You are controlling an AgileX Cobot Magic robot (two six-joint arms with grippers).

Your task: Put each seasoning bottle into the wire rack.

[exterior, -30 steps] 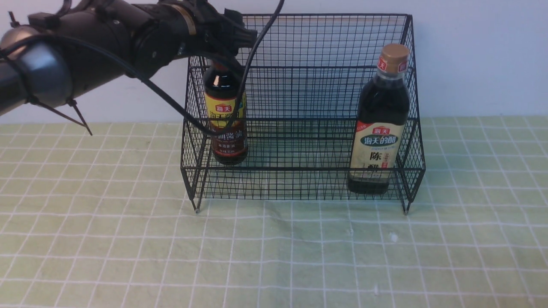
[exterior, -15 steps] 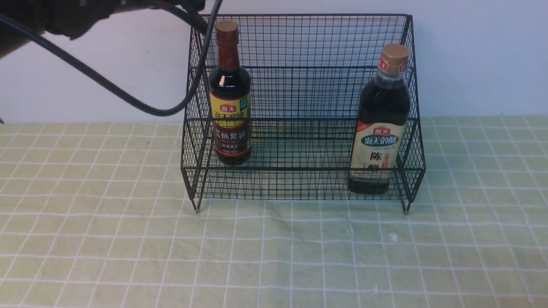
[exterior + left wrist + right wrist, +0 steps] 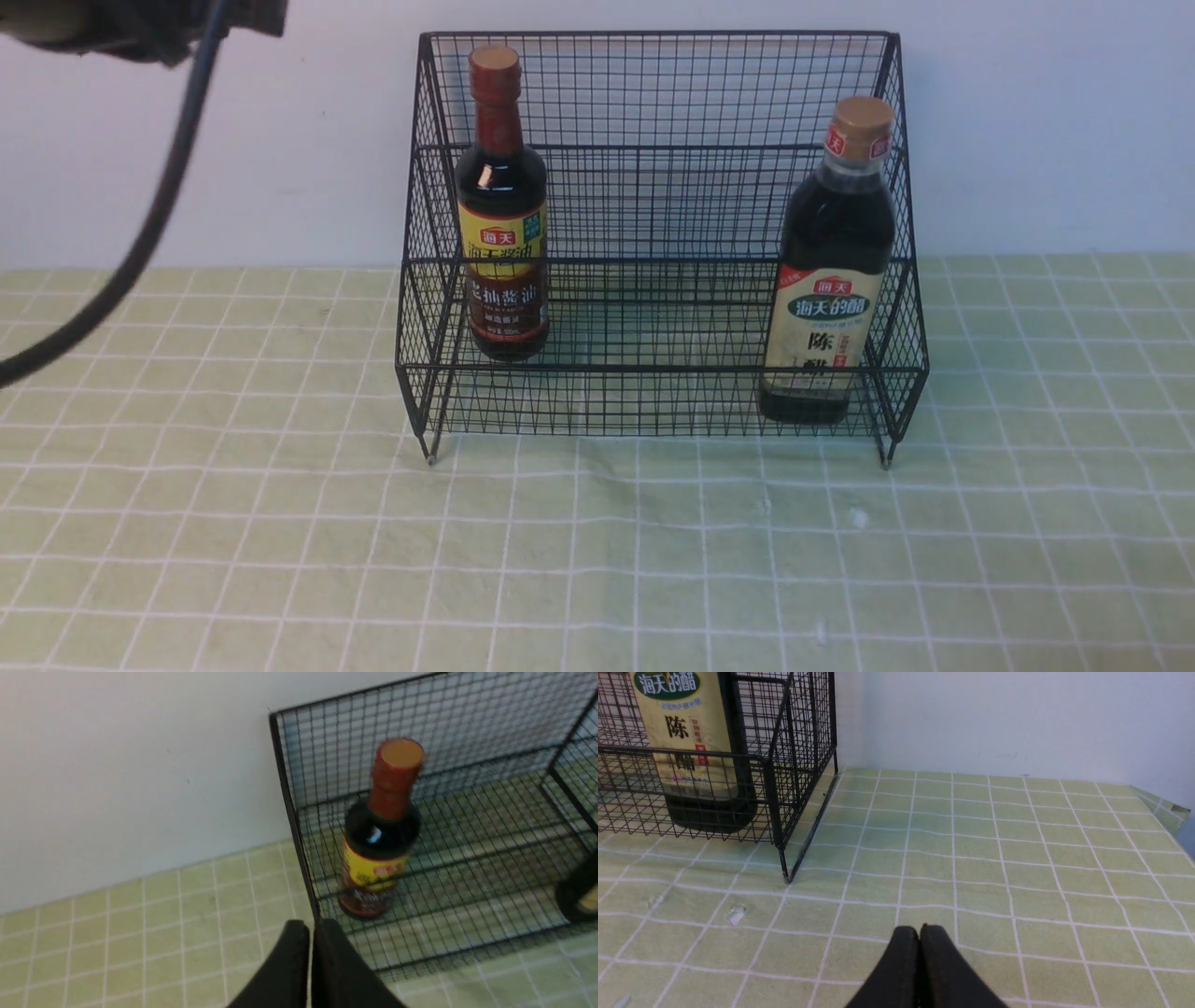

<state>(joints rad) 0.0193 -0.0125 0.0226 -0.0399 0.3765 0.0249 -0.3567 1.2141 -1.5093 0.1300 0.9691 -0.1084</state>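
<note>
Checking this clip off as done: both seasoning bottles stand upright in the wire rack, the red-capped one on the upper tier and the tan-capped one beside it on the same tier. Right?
Not quite. The red-capped bottle does stand on the upper tier of the wire rack, but the tan-capped bottle stands on the lower front tier, at the opposite end. The front view shows it. Both are upright.

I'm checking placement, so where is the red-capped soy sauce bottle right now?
In the front view, the red-capped soy sauce bottle stands upright inside the wire rack, on its raised rear tier at the robot's left end, apart from the tan-capped vinegar bottle.
</note>
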